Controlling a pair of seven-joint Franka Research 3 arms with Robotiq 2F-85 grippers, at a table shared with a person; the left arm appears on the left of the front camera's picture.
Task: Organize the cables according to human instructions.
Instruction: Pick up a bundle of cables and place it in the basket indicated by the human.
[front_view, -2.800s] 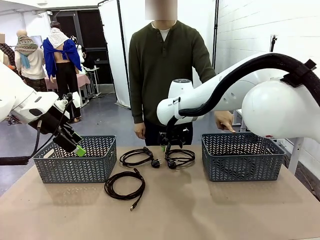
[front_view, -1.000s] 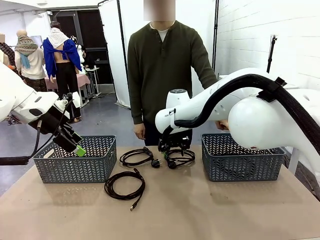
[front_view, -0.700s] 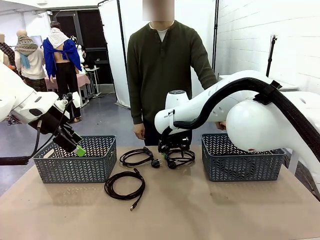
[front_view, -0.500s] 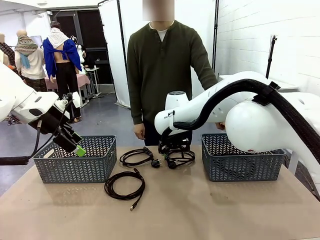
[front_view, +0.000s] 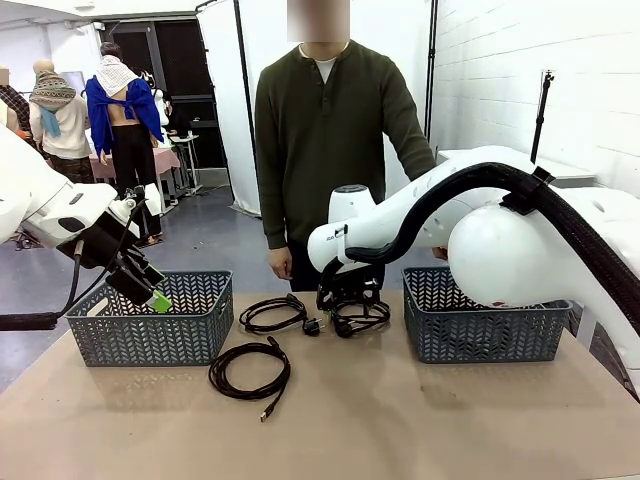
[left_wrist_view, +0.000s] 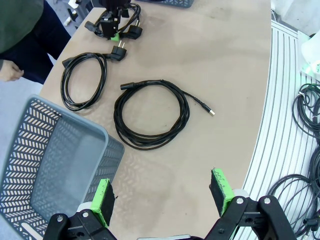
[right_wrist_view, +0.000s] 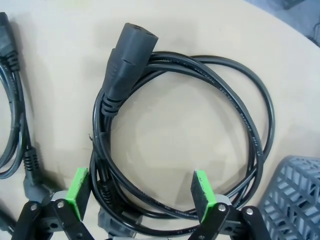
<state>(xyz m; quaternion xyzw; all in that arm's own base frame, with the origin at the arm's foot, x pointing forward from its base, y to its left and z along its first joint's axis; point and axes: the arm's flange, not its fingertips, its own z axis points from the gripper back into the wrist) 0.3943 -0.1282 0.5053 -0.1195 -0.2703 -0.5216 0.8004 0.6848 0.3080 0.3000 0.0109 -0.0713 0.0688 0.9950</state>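
Three cables lie on the table: one coil (front_view: 250, 370) at the front left, one coil (front_view: 272, 313) behind it, and one coil (front_view: 362, 318) at the centre. My right gripper (front_view: 347, 304) hangs open just above the centre coil. In the right wrist view its green pads straddle the near loops of that coil (right_wrist_view: 260, 145), whose plug (right_wrist_view: 127, 55) points away, and my right gripper (right_wrist_view: 141, 192) holds nothing. My left gripper (front_view: 148, 290) hovers open over the left basket; its wrist view shows my left gripper (left_wrist_view: 161, 195) open and the front coil (left_wrist_view: 150, 112). The human (front_view: 325, 140) stands at the far side.
A grey basket (front_view: 150, 335) stands at the left and another grey basket (front_view: 485, 335) at the right, close beside the centre coil. The person's hand (front_view: 279, 262) hangs at the table's far edge. The table's front edge is bare.
My right arm has sunk a little over the centre coil. The person's hand, earlier on the right basket's rim, is now behind my arm. The left arm is still.
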